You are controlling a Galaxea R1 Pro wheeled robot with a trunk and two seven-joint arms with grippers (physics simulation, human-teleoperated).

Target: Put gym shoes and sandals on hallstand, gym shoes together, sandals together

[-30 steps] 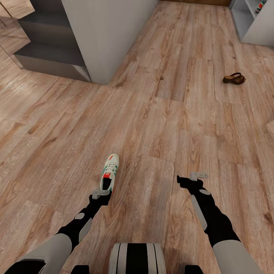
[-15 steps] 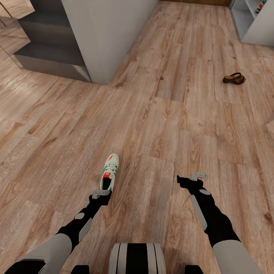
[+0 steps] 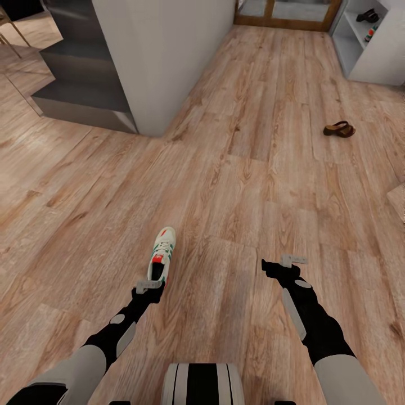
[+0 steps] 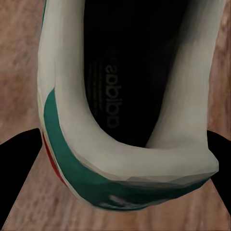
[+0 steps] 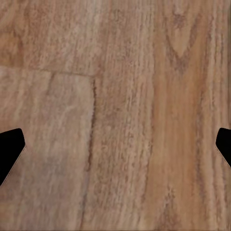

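Head view, hallstand (image 3: 368, 53) holding sandal (image 3: 368, 15), left fingers (image 3: 149, 287) pinching gym shoe (image 3: 161, 256), right fingers (image 3: 294, 260) spread.

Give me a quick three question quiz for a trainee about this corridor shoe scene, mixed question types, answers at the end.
1. True or false: the right gripper holds a sandal.
2. Which gripper is at the heel of the gym shoe: A left, B right?
3. Where does the loose sandal lie?

Key
1. False; it hangs open over bare floor.
2. A, the left gripper.
3. On the floor, near the hallstand.
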